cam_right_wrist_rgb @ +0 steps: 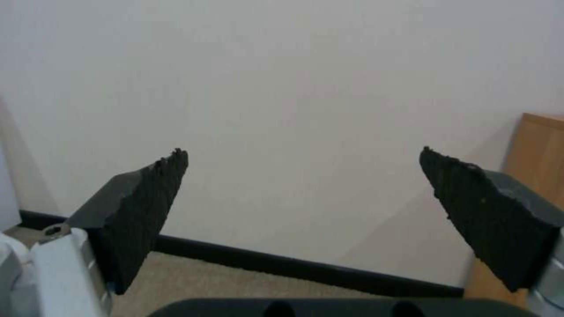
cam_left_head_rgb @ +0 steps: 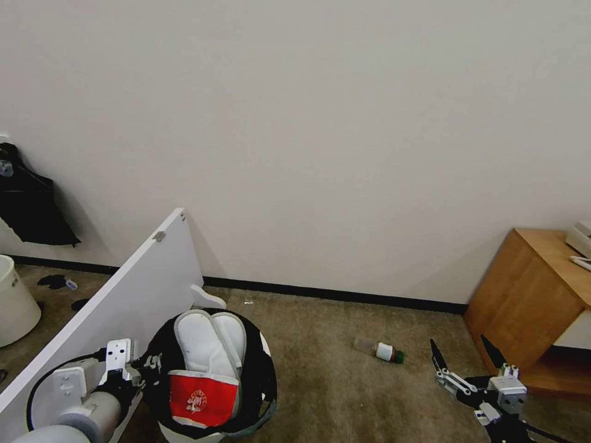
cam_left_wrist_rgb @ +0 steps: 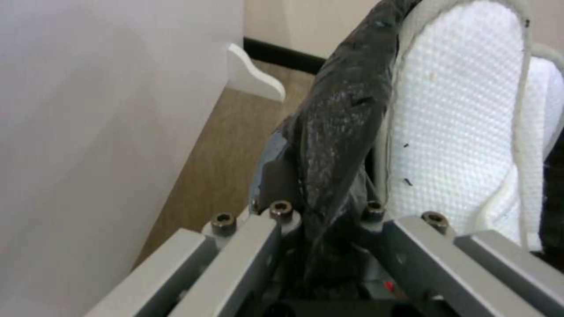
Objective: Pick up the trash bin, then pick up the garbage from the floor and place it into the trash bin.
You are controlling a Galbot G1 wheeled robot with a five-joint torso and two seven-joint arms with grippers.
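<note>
Left gripper (cam_left_head_rgb: 140, 364) clamped on bin (cam_left_head_rgb: 212, 376) rim, bin lifted beside leaning white board (cam_left_head_rgb: 117, 307), slippers (cam_left_head_rgb: 209, 344) with red uppers (cam_left_head_rgb: 202, 397) inside. Bottle (cam_left_head_rgb: 378, 351) lying on floor (cam_left_head_rgb: 320, 369) mid-carpet. Right gripper (cam_left_head_rgb: 460, 355) spread wide, empty, near cabinet (cam_left_head_rgb: 529, 301).

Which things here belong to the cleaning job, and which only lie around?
Job: trash bin clamped by the left gripper; slippers inside; bottle on carpet; open right gripper.
Lying about: white board, wooden cabinet, pale bucket.
</note>
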